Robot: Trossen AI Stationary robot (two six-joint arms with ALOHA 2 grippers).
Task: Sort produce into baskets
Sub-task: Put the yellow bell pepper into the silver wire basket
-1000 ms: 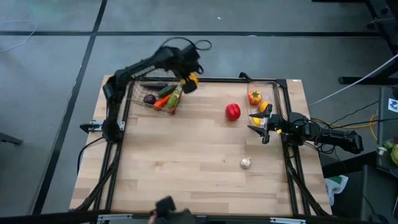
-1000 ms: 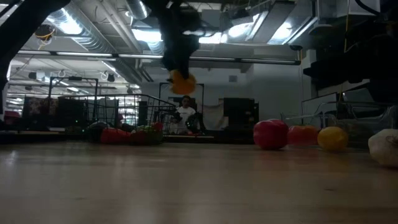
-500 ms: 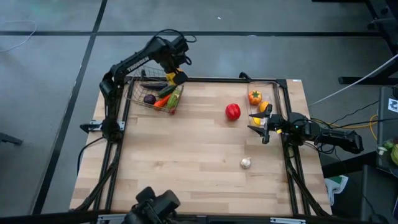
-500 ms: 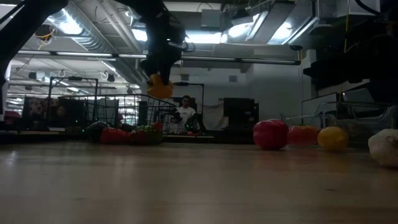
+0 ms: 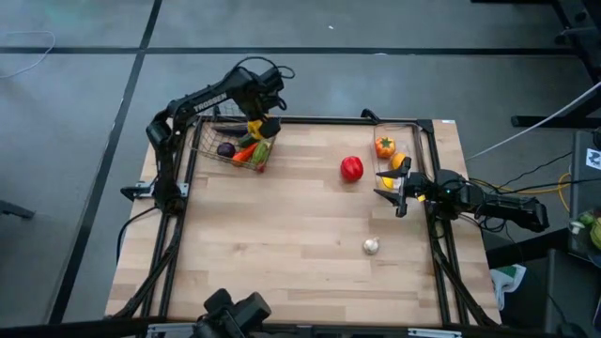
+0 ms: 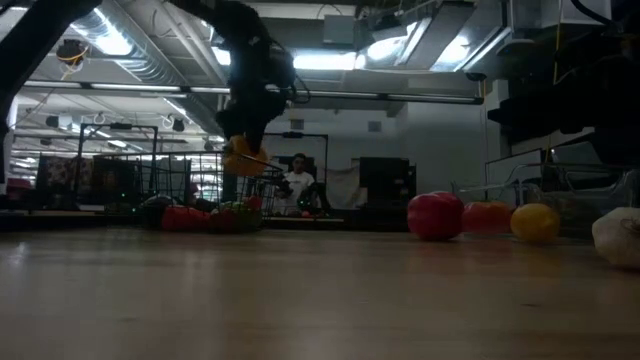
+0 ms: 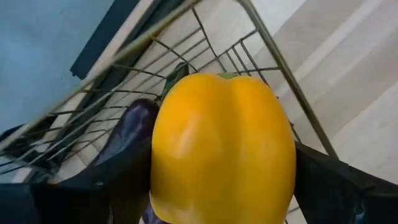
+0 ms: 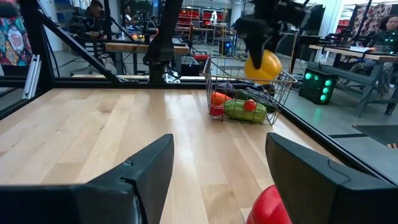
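Your left claw (image 5: 262, 120) is clamped on the yellow bell pepper (image 7: 222, 148), one finger on each flank, and it hangs just above the wire basket (image 5: 202, 143). What matters for your next move: the basket's open top lies straight below the claw, with its near rim wire (image 7: 283, 65) running just past the pepper toward the open tabletop (image 5: 282, 244), so I'd judge a release here lands inside, close to that rim rather than mid-basket. The pepper's long axis runs outward from the claw, stem end away from the wrist. Directly under the pepper sits the purple eggplant (image 7: 127, 124), with green and red produce (image 8: 244, 107) packed beside it, so expect it to settle on top and maybe roll. Your right claw (image 5: 399, 192) waits far across the tabletop from the left one, jaws apart and holding nothing, right beside the clear bin (image 5: 423, 131); the red pepper (image 5: 351, 168) and garlic bulb (image 5: 371, 246) are loose on the tabletop and far nearer to it than to your left claw. No brand, label or readable writing on any of the produce.
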